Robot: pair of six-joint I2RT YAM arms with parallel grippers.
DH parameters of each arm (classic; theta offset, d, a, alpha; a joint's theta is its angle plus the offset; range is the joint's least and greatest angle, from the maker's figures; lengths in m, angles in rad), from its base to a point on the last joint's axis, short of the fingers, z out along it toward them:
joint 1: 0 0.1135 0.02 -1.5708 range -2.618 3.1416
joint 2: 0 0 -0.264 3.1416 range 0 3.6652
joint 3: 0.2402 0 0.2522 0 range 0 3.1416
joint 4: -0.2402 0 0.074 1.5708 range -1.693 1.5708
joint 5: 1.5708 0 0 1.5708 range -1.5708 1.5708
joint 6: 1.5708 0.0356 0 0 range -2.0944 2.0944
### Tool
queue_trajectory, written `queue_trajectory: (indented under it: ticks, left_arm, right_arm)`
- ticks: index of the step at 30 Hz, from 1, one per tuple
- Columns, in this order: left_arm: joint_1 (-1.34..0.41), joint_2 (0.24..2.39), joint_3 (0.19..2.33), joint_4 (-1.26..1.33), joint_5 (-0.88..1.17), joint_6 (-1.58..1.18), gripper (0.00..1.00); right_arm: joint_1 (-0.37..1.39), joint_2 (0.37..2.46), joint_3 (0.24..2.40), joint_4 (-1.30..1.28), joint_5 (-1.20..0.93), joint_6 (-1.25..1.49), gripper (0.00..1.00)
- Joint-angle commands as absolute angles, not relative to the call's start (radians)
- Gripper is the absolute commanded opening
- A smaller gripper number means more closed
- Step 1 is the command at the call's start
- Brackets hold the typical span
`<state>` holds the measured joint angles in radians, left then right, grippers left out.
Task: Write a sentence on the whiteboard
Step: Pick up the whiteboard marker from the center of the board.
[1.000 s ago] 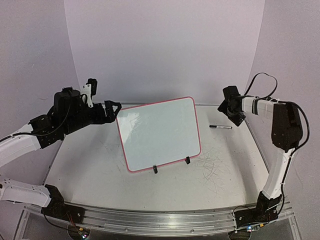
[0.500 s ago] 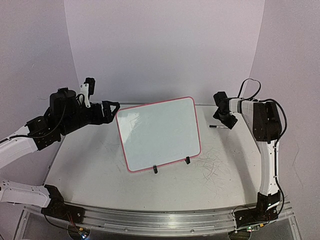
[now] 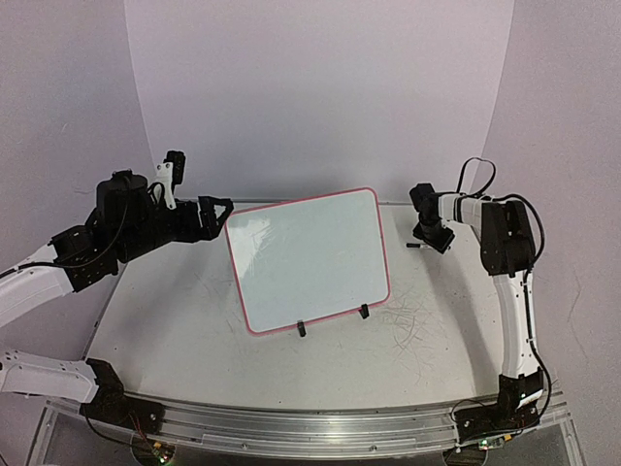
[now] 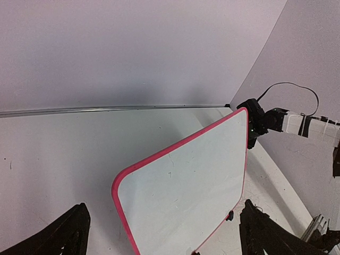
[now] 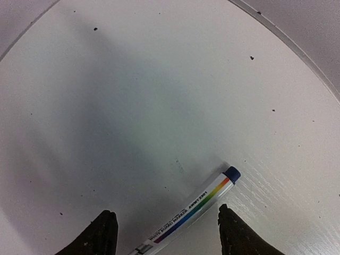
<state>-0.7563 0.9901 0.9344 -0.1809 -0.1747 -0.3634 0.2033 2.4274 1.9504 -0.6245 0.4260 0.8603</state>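
The whiteboard [image 3: 309,260] stands tilted on its wire stand at the table's middle, with a pink-red frame and a blank surface; no sentence shows on it. It fills the lower middle of the left wrist view [image 4: 186,186]. My left gripper [image 3: 225,206] is open and empty, just off the board's upper left corner, its jaws wide either side of the board [image 4: 159,241]. A whiteboard marker [image 5: 188,212] with a dark blue cap and a rainbow stripe lies on the table right of the board [image 3: 411,246]. My right gripper [image 3: 434,241] hovers over it, open, fingertips [image 5: 103,231] astride the barrel.
Faint grey scribbles [image 3: 412,325] mark the tabletop right of the board's black feet [image 3: 364,312]. The table's back edge meets the purple backdrop [image 4: 106,109]. A metal rail [image 3: 291,422] runs along the near edge.
My right gripper has swung left and down from beside the marker to right over it. My left arm drew back slightly to the left, then held still. The board has not moved.
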Motion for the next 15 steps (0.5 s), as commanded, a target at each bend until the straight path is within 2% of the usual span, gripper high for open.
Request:
queue_trajectory:
  ticks: [1,7,10,15]
  left_arm:
    - [-0.756,0.97,0.943,-0.137,-0.164,-0.349,0.99]
    - [-0.756,0.936,0.941,-0.136,-0.175,-0.36,0.99]
    - [-0.756,0.925,0.942,-0.137,-0.178,-0.368,0.99]
    - [-0.756,0.911,0.95,-0.145,-0.169,-0.378,0.99]
  right_arm:
    - [0.201,2.469,2.005,-0.672,0.41,0.832,0.63]
    - [0.187,2.464,2.025,-0.712,0.351,0.837,0.55]
    - [0.184,2.473,2.023,-0.731,0.303,0.855,0.44]
    - [0.185,2.428,1.933,-0.737,0.268,0.913,0.36]
